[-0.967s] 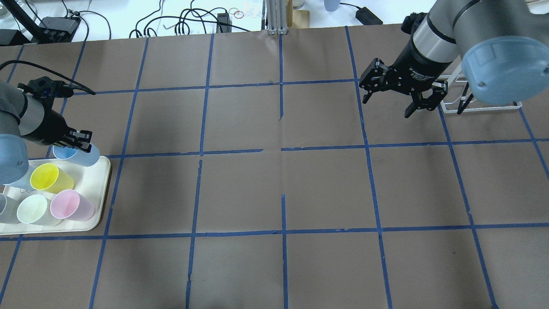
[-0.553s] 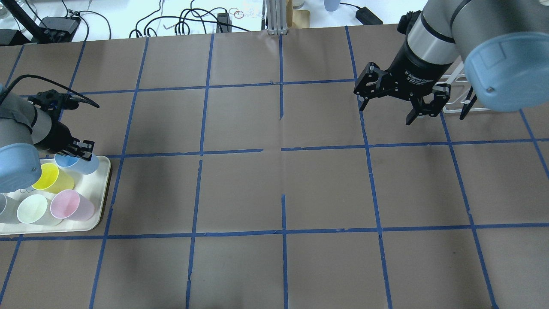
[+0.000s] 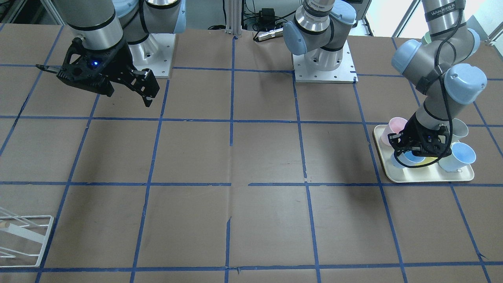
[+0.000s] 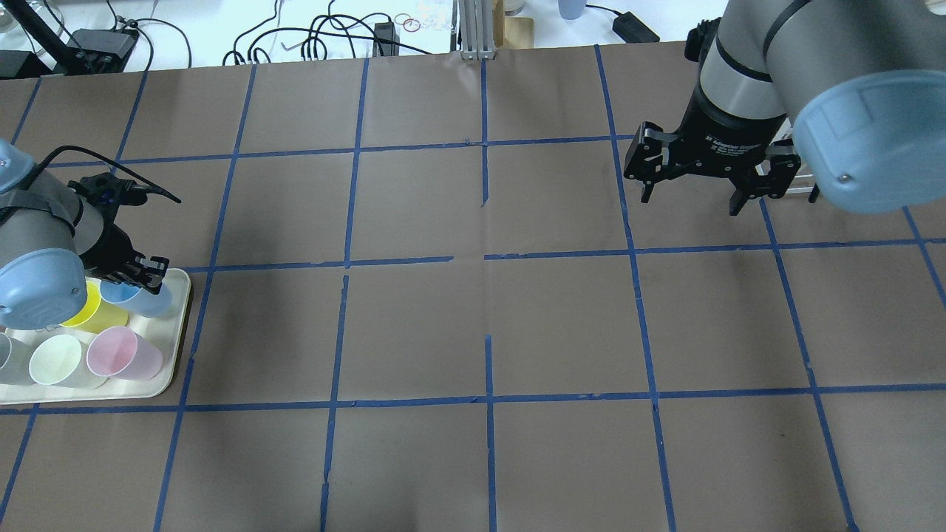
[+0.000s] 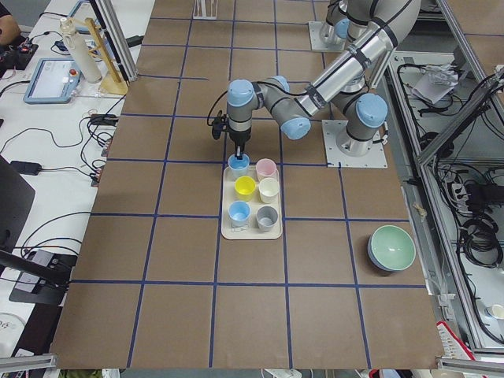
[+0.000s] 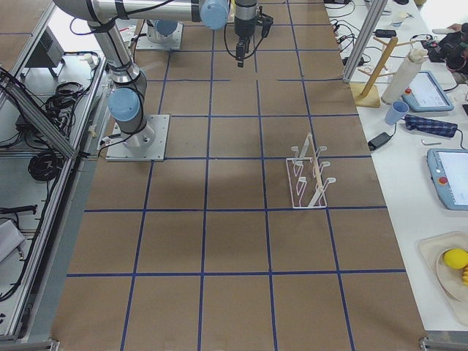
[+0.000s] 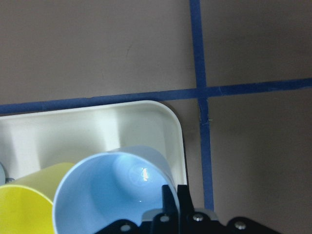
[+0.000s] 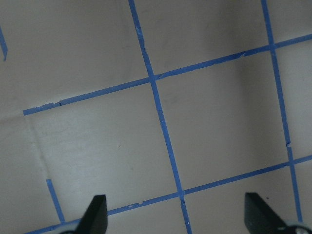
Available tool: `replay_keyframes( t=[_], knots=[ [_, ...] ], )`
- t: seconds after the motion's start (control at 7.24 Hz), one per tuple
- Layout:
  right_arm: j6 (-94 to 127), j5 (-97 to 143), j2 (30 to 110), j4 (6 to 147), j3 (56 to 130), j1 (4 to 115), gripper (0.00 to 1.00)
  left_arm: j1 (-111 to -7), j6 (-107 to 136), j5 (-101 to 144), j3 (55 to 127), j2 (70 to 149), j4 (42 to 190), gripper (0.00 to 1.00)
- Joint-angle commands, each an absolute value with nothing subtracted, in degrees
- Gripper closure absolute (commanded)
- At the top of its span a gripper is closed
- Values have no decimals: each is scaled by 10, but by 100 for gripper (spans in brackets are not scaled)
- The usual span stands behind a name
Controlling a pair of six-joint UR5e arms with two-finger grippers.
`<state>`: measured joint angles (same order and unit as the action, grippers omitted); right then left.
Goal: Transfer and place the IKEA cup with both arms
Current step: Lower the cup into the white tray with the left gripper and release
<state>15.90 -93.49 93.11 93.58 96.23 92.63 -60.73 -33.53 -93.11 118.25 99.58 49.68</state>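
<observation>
**Progress.** The task is judged to be near its end.
- The IKEA cup (image 7: 112,190) is found upright in the tray (image 7: 122,126), in the tray corner that faces the middle of the table (image 4: 473,325).
- The left pincer (image 7: 175,195) is drawn nearly closed on the cup's wall at the rim. As far as can be made out, one finger is inside and one outside.
- An earlier lift is confirmed, though the cup's base is hidden. The cup is judged now lowered into the tray.
- The right pincer (image 4: 689,203) is spread wide and holds nothing. It hangs above the table well apart from the tray and from a white wire rack (image 6: 311,175).
- Lifting and carrying are done; finishing the set-down and letting go are left to do. No placing spot is marked in the pictures.

**Edges and room.**
- The tray's raised rim lies just beside the cup on two sides.
- A yellow cup (image 4: 96,314) stands just beside the cup on the tray's inner side, and whether they touch cannot be told.
- A twin blue cup (image 5: 239,213) stands near the tray's opposite end, apart from the left pincer.
- Letting go of the cup is judged necessary before the left pincer rises.
- Only blue tape lines are seen on the table between the tray and the right pincer.
</observation>
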Motion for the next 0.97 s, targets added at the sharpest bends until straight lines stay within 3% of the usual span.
replay_keyframes(
  t=[0.0,0.14,0.28,0.41,0.83],
  knots=[
    [107,-953,940,936,964,919,0,-607,-336,-931,1183,1016,463,100],
    [103,-941,940,936,964,905,0,-607,-336,-931,1184,1017,463,75],
    [73,-903,942,933,964,894,0,-612,-336,-929,1183,1019,464,31],
    [66,-871,950,927,964,895,0,-615,-335,-929,1182,1019,468,22],
    [65,-857,954,898,961,900,0,-636,-315,-922,1150,970,557,20]
  ],
)
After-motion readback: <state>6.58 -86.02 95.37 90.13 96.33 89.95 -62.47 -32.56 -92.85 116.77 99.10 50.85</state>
